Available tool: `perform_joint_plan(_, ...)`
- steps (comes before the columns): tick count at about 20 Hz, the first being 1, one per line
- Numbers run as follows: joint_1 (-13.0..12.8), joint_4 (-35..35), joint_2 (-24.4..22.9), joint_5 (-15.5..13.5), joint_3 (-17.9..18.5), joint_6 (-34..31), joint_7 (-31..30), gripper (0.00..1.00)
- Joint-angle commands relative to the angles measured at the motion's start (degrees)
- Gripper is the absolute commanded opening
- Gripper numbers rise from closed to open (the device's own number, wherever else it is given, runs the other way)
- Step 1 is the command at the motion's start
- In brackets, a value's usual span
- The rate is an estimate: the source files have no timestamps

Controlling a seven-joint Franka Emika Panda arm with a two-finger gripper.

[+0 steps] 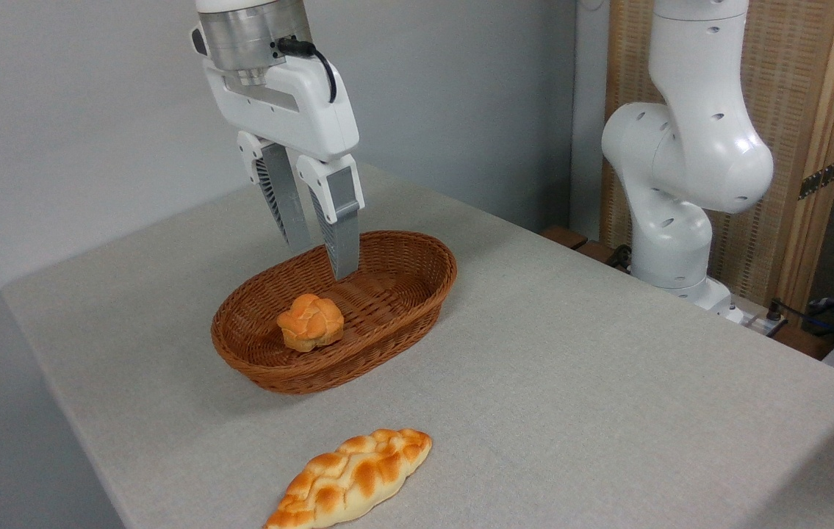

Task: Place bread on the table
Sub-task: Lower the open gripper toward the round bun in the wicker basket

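Note:
The bread (310, 322), a small round golden-orange bun with a cracked top, lies inside the brown wicker basket (417, 290), towards its near left end. My gripper (322, 263) hangs above the basket's far side, up and behind the bun, not touching it. Its two grey fingers (343, 235) point down with a wide gap between them and nothing held. The table (571, 382) under the basket is covered in light grey-beige cloth.
A long braided loaf (350, 481) lies on the cloth near the front edge. The arm's white base (681, 184) stands at the table's right side, with a wooden screen behind it. Cables lie at the far right.

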Motion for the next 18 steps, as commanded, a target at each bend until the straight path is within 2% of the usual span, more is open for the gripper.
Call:
perform_joint_plan(1, 0.3, 0.7, -0.2, -2.4, 1.5, -0.5, 1.2, 1.00)
perform_joint_plan(14, 0.3, 0.6, -0.6, -2.5, 1.5, -0.6, 1.1, 1.00)
perform_joint_plan(16, -0.3, -0.9, -1.5, -2.7, 1.1, -0.3, 1.0, 1.00)
perform_joint_plan(17, -0.3, -2.3, -2.2, -3.3, 0.9, 0.4, 1.1, 1.00)
perform_joint_plan(18, -0.4, -3.9, -3.1, -5.4, 0.8, 2.5, 1.0, 1.00)
